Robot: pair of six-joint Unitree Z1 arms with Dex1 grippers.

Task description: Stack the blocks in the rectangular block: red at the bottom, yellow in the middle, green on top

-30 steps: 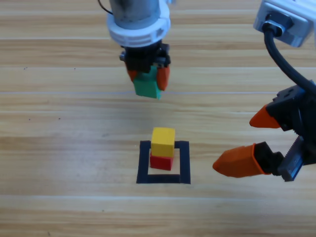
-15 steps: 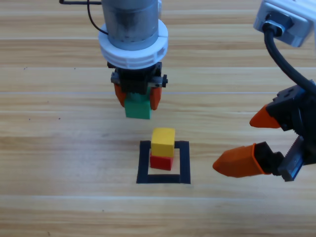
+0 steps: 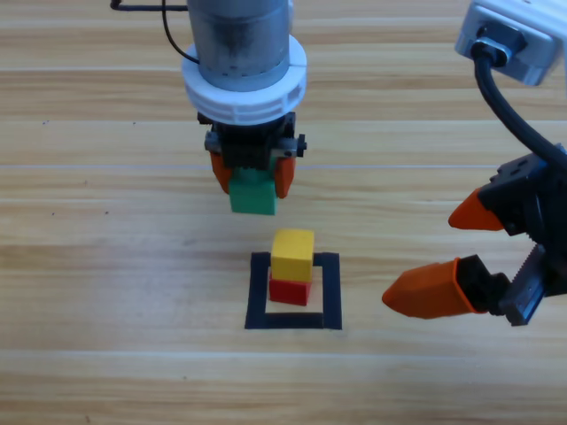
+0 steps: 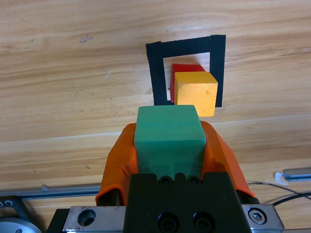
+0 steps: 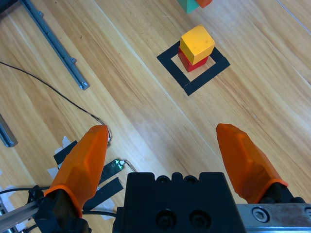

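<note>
My left gripper [image 3: 252,180] clamps its jaws on the green cube [image 3: 252,192], held above the tabletop short of the yellow cube [image 3: 292,254], which sits on the red cube [image 3: 289,290] inside the black tape square [image 3: 331,292] (the stack wants only its top). My right gripper [image 3: 461,252] waits, jaws apart.

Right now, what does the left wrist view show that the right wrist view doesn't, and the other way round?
Only the left wrist view shows the left gripper shut on the whole green cube. Only the right wrist view shows the right gripper, open. Both show the yellow cube on the red cube inside the black tape square.
</note>
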